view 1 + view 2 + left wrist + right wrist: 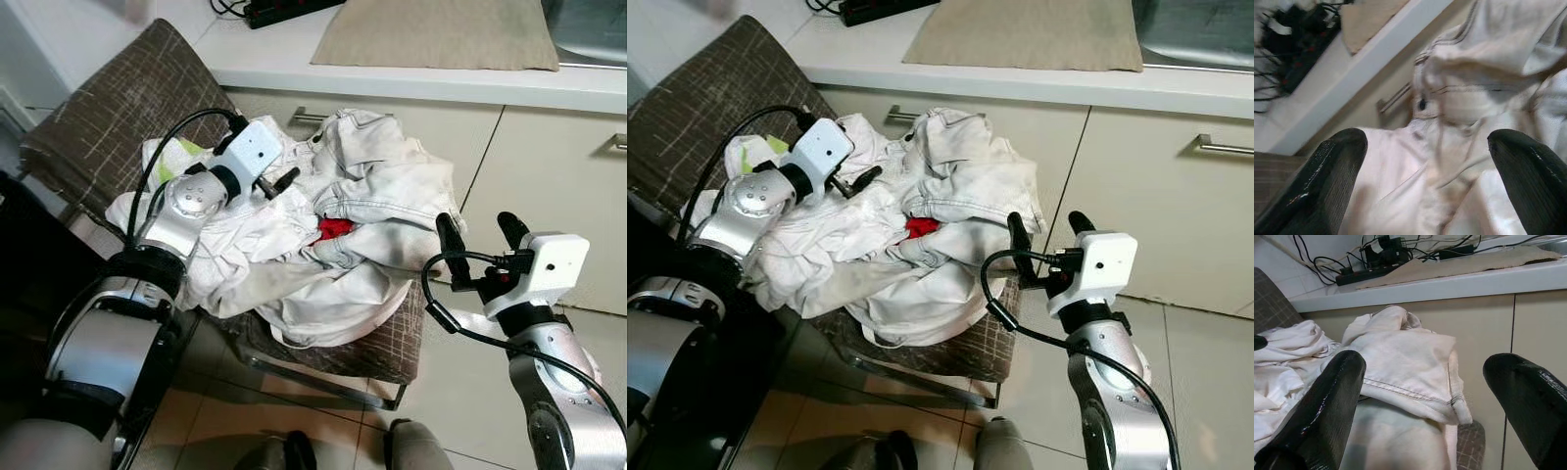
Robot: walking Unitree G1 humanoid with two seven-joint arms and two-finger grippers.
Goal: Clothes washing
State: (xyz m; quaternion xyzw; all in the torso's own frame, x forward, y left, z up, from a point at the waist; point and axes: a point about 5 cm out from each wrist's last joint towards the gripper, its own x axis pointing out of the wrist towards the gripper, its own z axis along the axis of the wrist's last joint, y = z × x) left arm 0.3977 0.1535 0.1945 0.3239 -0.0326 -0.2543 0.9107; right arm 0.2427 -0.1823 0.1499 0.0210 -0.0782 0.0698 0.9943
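A brown checked chair (118,108) carries crumpled off-white clothes (333,245), a red item (334,227) showing mid-pile. Left pincer (279,182) hovers open over them. Right pincer (480,235) is open just beside the heap's edge.

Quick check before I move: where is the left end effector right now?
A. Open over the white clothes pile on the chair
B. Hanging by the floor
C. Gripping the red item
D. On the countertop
A: the left end effector is open above the white clothes pile on the chair; the red item lies untouched.
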